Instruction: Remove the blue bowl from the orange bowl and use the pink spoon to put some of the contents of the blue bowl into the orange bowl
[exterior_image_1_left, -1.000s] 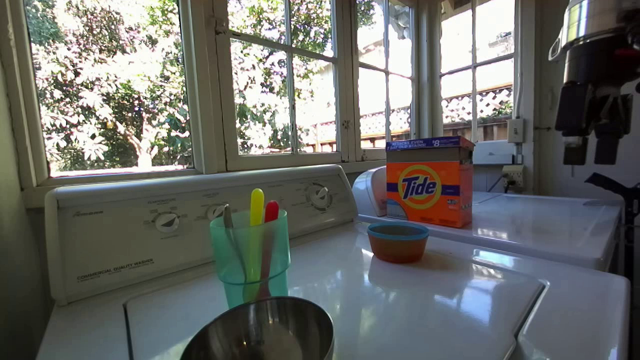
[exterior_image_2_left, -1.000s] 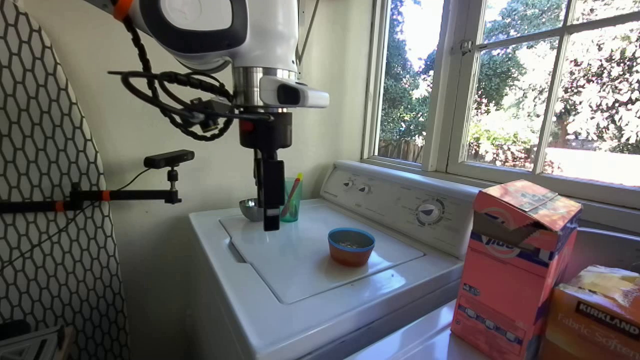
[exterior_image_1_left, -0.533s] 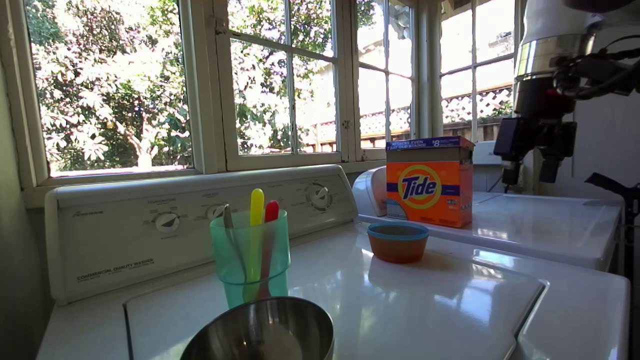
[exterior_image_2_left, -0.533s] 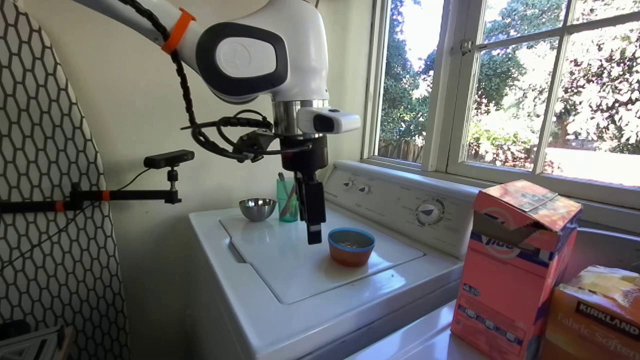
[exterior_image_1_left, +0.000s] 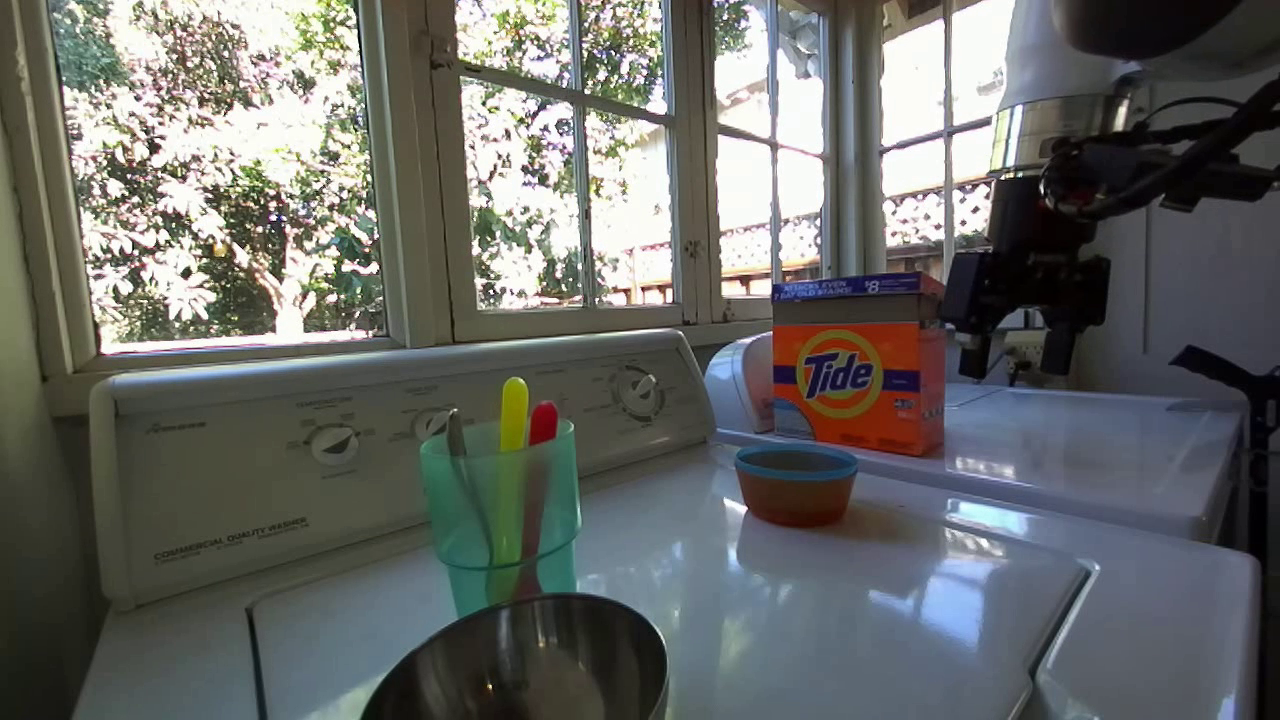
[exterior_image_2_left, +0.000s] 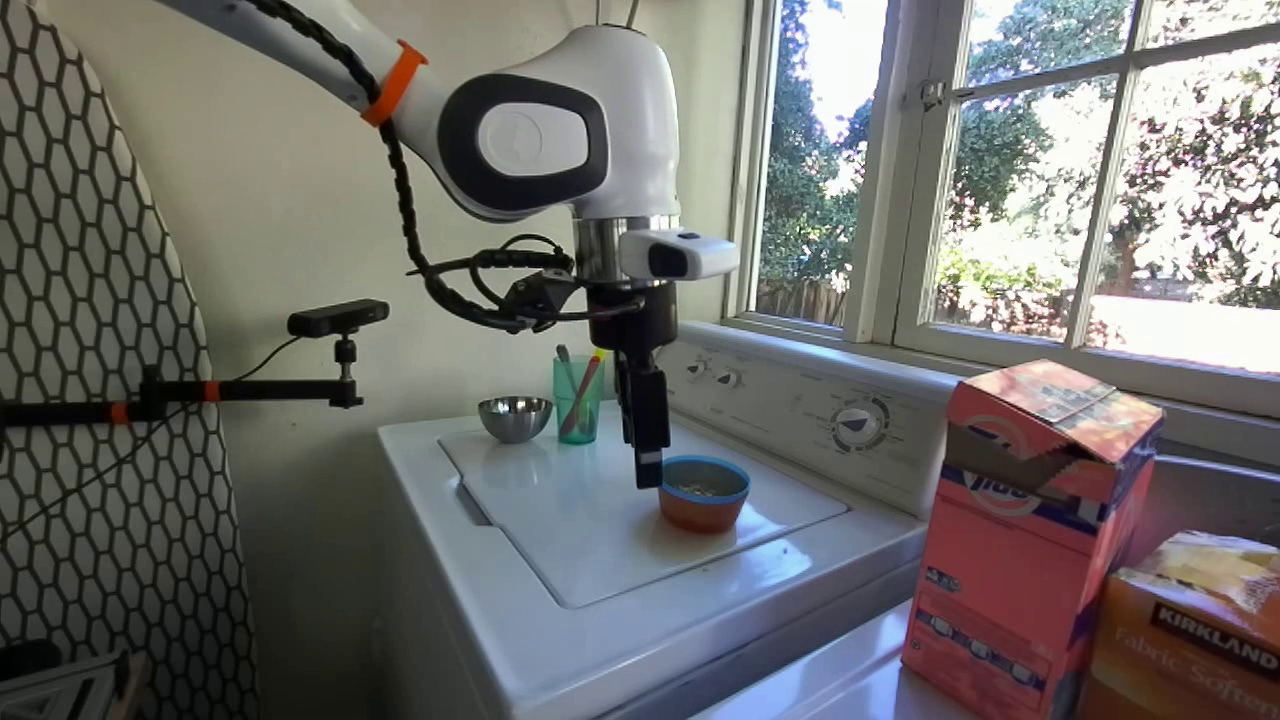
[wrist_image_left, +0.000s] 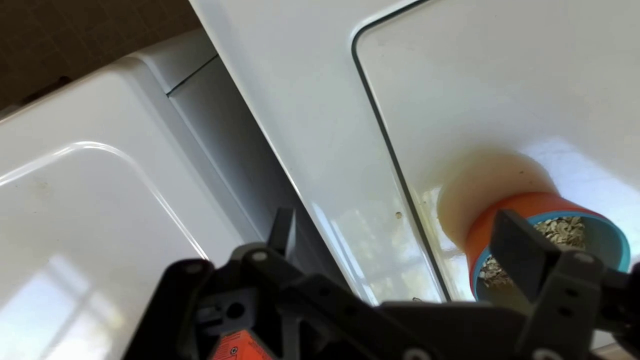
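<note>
The blue bowl (exterior_image_1_left: 780, 465) sits nested inside the orange bowl (exterior_image_1_left: 797, 503) on the washer lid. Both also show in an exterior view, the blue rim (exterior_image_2_left: 722, 465) above the orange wall (exterior_image_2_left: 700, 515). In the wrist view the blue bowl (wrist_image_left: 607, 242) holds dry flakes, and the orange bowl (wrist_image_left: 530, 202) surrounds it. The pink spoon (exterior_image_1_left: 541, 428) stands in a green cup (exterior_image_1_left: 440, 500), handle up. It also shows in an exterior view (exterior_image_2_left: 582, 395). My gripper (wrist_image_left: 397, 235) is open and empty, above and to one side of the bowls; one finger overlaps them in the wrist view.
A steel bowl (exterior_image_1_left: 530, 640) stands beside the cup, which also holds yellow (exterior_image_1_left: 512, 420) and grey (exterior_image_1_left: 457, 440) utensils. A Tide box (exterior_image_1_left: 860, 385) and a Kirkland box (exterior_image_2_left: 1190, 640) stand on the neighbouring machine. A dark gap (wrist_image_left: 245, 135) separates the machines. The control panel (exterior_image_2_left: 800, 400) rises behind.
My gripper has moved down and toward the bowls, with the larger part of the motion in the first half second. The bowls, cup and spoon have not moved.
</note>
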